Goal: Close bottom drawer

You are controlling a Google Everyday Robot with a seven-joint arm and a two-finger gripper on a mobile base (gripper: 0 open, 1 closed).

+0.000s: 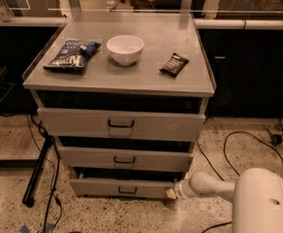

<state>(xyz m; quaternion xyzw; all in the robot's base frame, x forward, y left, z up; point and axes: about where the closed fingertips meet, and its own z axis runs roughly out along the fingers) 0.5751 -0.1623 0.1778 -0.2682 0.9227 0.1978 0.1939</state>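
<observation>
The bottom drawer point(124, 188) is the lowest of three grey drawers in the cabinet, with a small black bar handle point(128, 191). It stands only slightly out from the cabinet, a thin dark gap above its front. My gripper point(172, 193) is at the end of the white arm, pressed against the right end of the drawer's front panel, low near the floor.
On the cabinet top point(132, 76) lie a blue chip bag point(72, 55), a white bowl point(125, 49) and a dark snack bar point(174, 64). The two upper drawers point(120, 125) stand slightly out. Cables point(238, 149) and a black pole point(37, 171) lie on the speckled floor.
</observation>
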